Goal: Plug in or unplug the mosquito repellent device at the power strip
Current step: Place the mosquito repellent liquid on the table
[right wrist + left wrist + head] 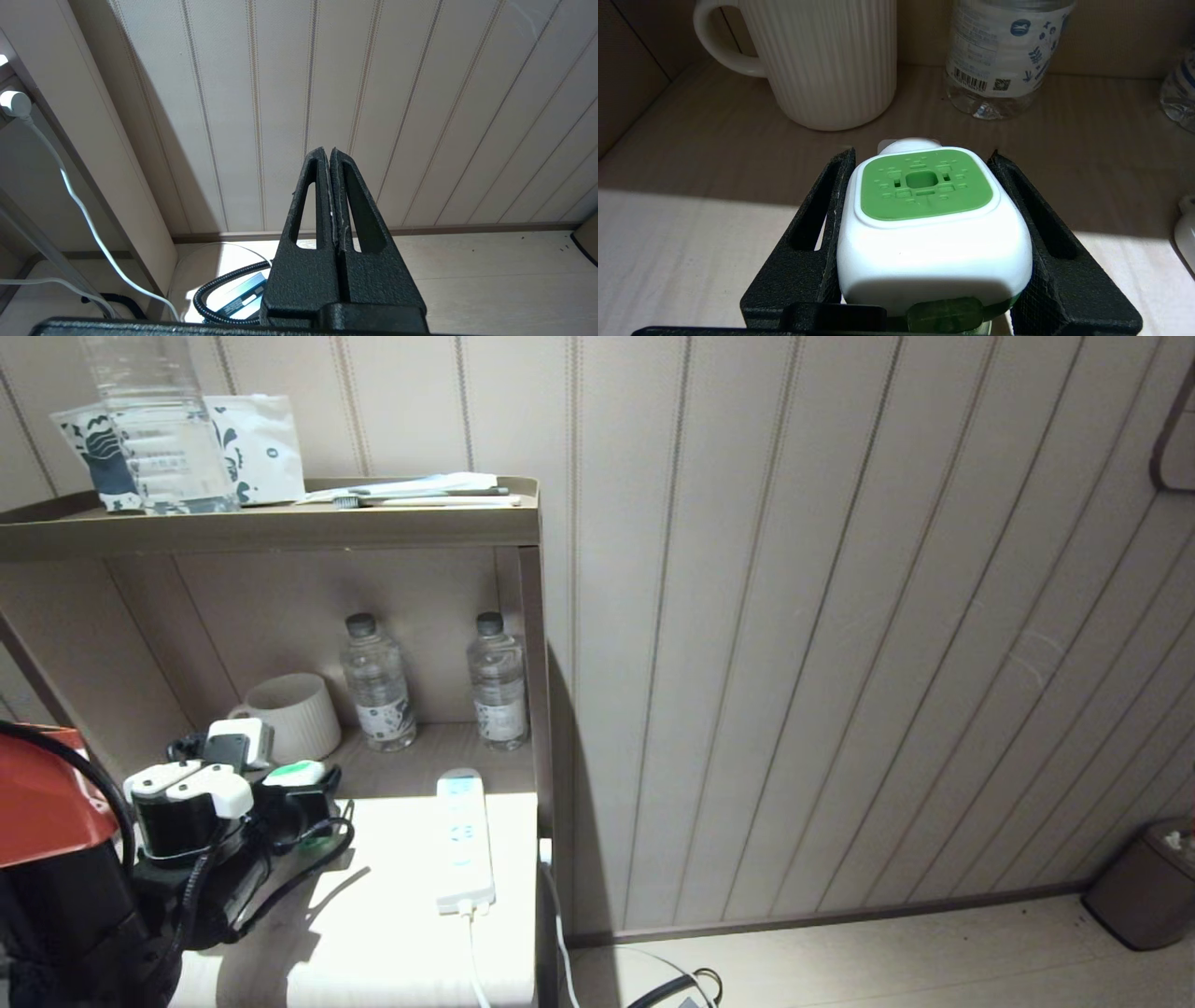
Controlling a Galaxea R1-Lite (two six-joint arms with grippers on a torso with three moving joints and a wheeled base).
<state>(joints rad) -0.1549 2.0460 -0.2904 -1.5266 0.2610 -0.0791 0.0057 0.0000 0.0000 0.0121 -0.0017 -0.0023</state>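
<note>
The left end effector [920, 219] holds the mosquito repellent device [927, 219] by its white sides over the shelf, apart from the power strip [464, 840], so it could slip, tip, or miss the holes if pushed in crooked.
</note>
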